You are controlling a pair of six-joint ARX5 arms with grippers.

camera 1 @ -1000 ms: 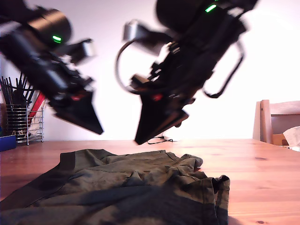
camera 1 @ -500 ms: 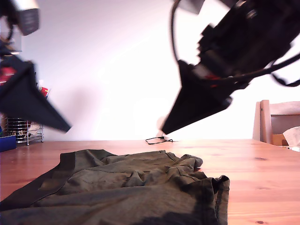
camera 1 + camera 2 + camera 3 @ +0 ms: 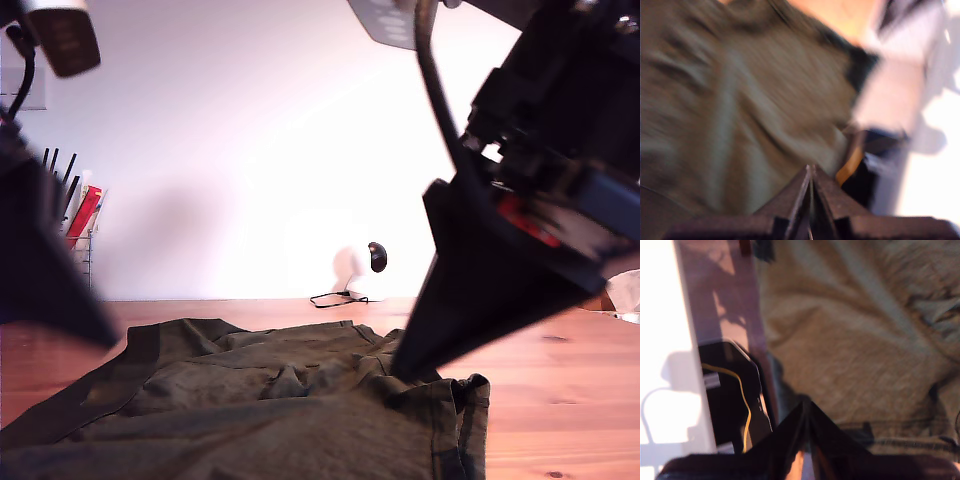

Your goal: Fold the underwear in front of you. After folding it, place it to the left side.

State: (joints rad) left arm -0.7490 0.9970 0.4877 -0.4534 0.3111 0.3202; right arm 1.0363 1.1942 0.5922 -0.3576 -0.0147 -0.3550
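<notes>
The underwear (image 3: 260, 410) lies crumpled and spread on the wooden table (image 3: 565, 395), filling the near middle of the exterior view. It also fills the blurred first wrist view, underwear (image 3: 740, 100), and much of the second wrist view, underwear (image 3: 855, 350). My first gripper (image 3: 810, 172) is shut with nothing in it, hovering over the cloth. My second gripper (image 3: 807, 407) is also shut and empty, near a hemmed edge. In the exterior view one arm's pointed tip (image 3: 402, 370) reaches the cloth at the right, and another arm's tip (image 3: 100, 338) hangs at the left. Which arm is which cannot be told.
A wire rack (image 3: 78, 230) with black and red utensils stands at the exterior view's left. A thin black cable (image 3: 338, 297) lies at the table's far edge, below a small dark object (image 3: 377, 257) on the wall. Something white (image 3: 626, 292) shows at the exterior view's right edge.
Both arms have spread apart and swung closer to the exterior camera. The arm at the exterior view's right has dropped until its tip meets the cloth. The underwear has barely shifted.
</notes>
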